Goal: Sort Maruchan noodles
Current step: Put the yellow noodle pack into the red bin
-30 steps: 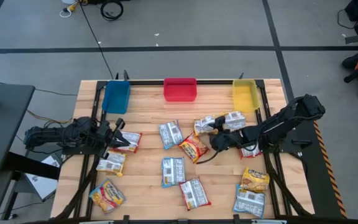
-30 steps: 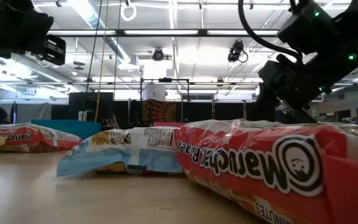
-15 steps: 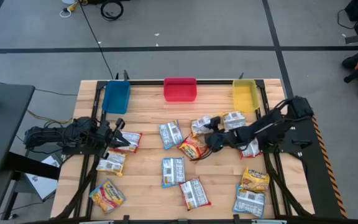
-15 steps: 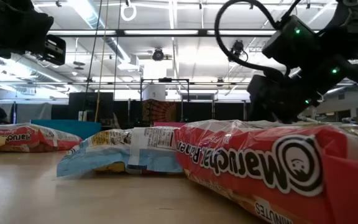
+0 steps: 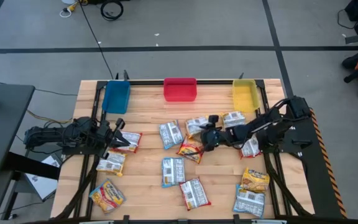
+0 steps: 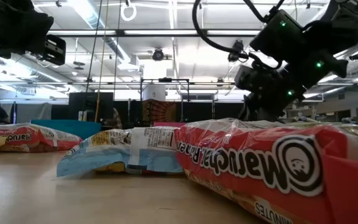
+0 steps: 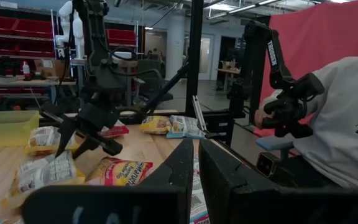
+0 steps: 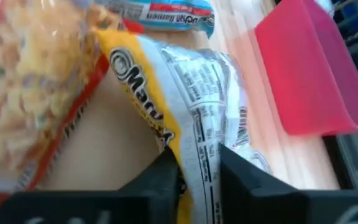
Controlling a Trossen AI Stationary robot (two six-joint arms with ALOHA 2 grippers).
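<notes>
Yellow "Maruchan" packet [image 8: 194, 118] pinched edge-on in right gripper [image 8: 194, 171], arm reaching low toward table centre; left gripper [image 7: 194, 171] closed, empty.

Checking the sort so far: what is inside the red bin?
In the high view the red bin shows only its own red floor, no packets. The right wrist view shows just its outer wall, so that view cannot confirm the inside.

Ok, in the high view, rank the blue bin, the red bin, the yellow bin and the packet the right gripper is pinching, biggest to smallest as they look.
1. Blue bin, red bin and yellow bin: look alike, no clear order.
2. Yellow packet, pinched by the right gripper: smallest, partly hidden.
</notes>
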